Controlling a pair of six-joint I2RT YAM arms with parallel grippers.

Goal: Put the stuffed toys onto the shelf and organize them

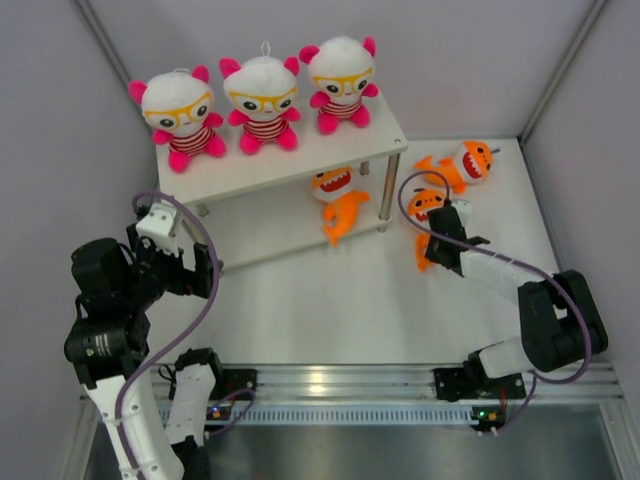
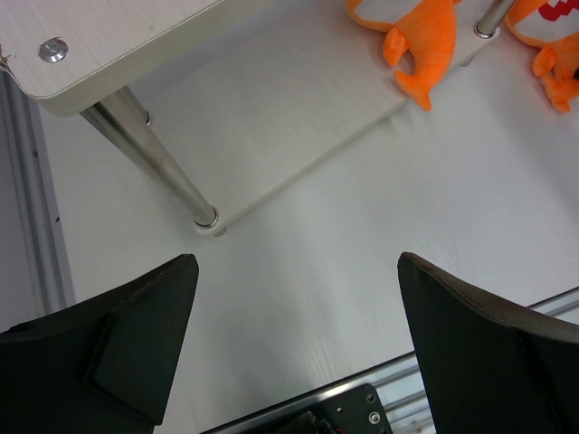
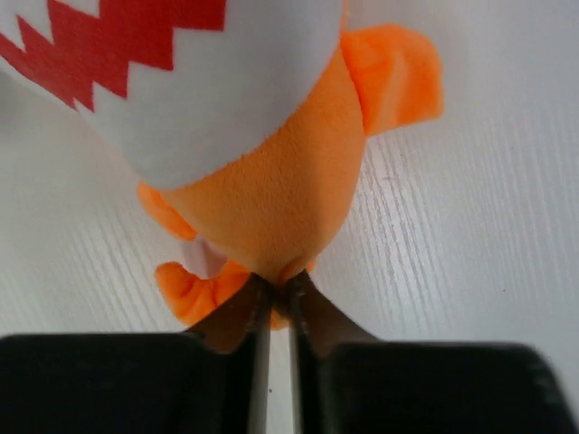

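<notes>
The white shelf (image 1: 300,163) carries three white-headed bears on its top tier: one at the left (image 1: 180,118), one in the middle (image 1: 263,103) and one at the right (image 1: 343,83). An orange shark (image 1: 337,203) lies on the lower tier, and it also shows in the left wrist view (image 2: 419,43). A second shark (image 1: 463,162) lies on the table right of the shelf. My right gripper (image 3: 276,282) is shut on the orange body of a third shark (image 3: 271,199), which lies beside the shelf's right leg (image 1: 426,208). My left gripper (image 2: 298,312) hangs open over bare table, left of the shelf.
A silver shelf leg (image 2: 152,152) stands just ahead of the left gripper. Grey walls close in the table on the left, back and right. The aluminium rail (image 1: 340,378) with both arm bases runs along the near edge.
</notes>
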